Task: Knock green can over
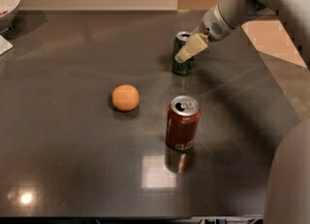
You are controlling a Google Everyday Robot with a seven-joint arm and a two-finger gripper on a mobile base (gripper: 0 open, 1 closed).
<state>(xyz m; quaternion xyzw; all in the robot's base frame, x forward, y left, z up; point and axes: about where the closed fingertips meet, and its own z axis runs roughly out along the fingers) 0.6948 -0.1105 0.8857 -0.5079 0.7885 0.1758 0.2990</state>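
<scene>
The green can (181, 65) stands upright on the dark table, right of centre towards the back. My gripper (186, 52) reaches in from the upper right, and its cream fingertips lie over the can's upper right side, at or against it. A red-brown can (181, 123) stands upright in front of the green can, nearer the camera.
An orange (125, 97) lies left of the red-brown can. A white bowl (7, 0) sits at the back left corner, with a white object below it at the left edge. The table's right edge (271, 72) runs behind my arm. A pale robot part (290, 179) fills the lower right.
</scene>
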